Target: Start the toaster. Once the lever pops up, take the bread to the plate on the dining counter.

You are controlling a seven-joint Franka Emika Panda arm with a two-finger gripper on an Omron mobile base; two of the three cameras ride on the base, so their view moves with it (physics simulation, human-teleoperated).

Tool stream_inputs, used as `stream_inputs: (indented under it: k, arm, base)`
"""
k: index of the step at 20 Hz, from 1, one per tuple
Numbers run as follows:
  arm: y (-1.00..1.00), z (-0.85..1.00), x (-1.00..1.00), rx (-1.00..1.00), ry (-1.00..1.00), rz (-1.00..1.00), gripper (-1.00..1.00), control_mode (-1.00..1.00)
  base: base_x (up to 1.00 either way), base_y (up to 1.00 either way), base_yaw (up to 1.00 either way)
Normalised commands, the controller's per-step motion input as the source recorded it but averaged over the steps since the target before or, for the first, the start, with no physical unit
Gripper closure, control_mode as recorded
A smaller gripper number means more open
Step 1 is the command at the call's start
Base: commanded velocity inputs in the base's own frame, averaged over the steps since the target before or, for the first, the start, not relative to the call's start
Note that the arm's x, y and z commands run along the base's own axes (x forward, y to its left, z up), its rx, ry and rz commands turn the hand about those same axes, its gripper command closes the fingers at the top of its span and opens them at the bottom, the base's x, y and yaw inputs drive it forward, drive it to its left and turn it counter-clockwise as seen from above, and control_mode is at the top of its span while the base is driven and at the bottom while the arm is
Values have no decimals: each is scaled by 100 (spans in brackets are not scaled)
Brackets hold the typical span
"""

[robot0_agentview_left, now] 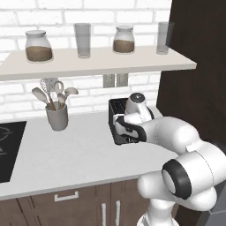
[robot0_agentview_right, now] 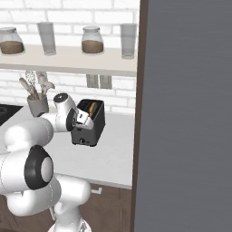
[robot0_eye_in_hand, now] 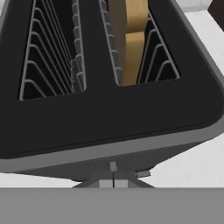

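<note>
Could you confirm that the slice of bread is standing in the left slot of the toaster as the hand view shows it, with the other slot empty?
Not quite: the bread stands in the right slot of the toaster, and the left slot is the empty one. The hand view shows this.

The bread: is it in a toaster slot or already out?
In. The bread stands between the wire guides of one slot of the toaster; the other slot is empty.
</note>
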Motion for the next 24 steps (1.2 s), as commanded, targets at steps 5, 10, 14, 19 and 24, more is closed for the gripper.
stream_inputs:
  k: [5,10,14,19,24]
  arm:
    - [0,-14,8,0,2,0,100,-100]
    - [0,-35,0,0,3,0,100,-100]
    - [0,-56,0,0,3,0,100,-100]
    - [0,-91,-10,0,2,0,100,-100]
    - [0,-88,-18,0,0,0,100,-100]
  base:
    - [0,0,0]
    - [0,0,0]
    - [0,0,0]
    - [0,0,0]
    - [0,0,0]
